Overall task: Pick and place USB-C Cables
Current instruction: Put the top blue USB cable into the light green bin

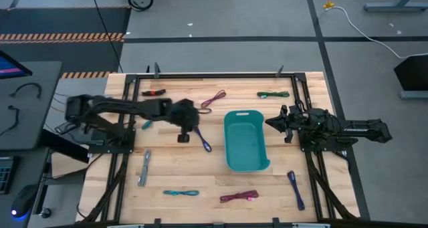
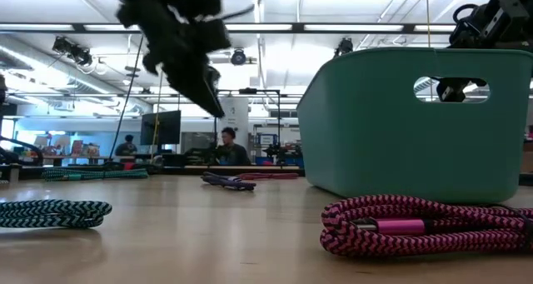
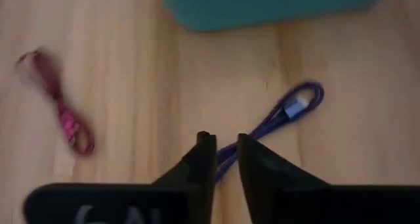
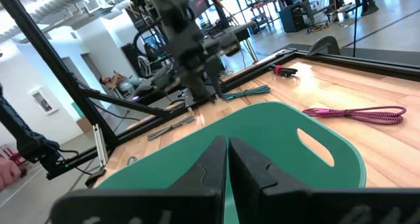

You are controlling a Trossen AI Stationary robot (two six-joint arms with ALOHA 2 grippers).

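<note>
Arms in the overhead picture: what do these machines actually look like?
Two dark, jointed arms of blocky black segments. Each ends in a tool, left tool and right tool, with two flat, black, tapering fingers. Black wiring trails from the arm bases.

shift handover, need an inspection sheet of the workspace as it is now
surface: wooden table, black frame around it
job's things: teal bin mid-table, looks empty; cables scattered around it, none inside
clutter: nothing seen
grippers: left tool just left of the bin, fingers narrowly apart over the purple cable, not gripping; right tool shut at the bin's right side
cables: magenta, teal, grey, green, red
surroundings: white floor cable; people at desks behind
</note>
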